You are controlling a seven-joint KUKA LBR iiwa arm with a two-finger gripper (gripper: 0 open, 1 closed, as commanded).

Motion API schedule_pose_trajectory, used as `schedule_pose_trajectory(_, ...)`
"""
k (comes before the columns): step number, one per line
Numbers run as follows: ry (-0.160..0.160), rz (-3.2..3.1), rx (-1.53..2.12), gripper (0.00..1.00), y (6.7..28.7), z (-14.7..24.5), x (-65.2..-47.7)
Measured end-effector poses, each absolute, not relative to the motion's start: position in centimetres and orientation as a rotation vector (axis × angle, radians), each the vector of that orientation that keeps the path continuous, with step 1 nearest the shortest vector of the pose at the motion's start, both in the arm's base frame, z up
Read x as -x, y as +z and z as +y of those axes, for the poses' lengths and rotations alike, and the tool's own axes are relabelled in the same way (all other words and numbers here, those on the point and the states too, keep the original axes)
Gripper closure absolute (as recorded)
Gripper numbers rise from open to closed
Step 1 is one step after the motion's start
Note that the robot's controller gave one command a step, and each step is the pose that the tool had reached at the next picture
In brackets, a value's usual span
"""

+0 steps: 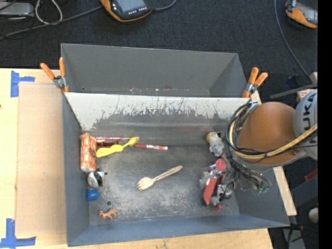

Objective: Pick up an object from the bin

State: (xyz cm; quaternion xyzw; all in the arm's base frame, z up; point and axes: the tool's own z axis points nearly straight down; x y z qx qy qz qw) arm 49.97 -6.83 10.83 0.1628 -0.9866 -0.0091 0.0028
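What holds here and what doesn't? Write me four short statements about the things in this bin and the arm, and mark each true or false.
1. A pale wooden fork lies near the middle of the bin floor. True.
2. The blue ball rests against the wall on the view's right. False: it lies near the left wall, toward the front corner.
3. A yellow brush lies in the left part of the bin, beside an orange cylinder. True.
4. The gripper hangs over the wooden fork. False: it is down at the right side of the bin, apart from the fork.
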Motion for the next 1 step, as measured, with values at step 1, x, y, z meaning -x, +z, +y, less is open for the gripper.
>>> schedule_pose_trajectory(1, -0.019, -3.112, -0.485, 1.00, 13.84, -5.89, -51.03)
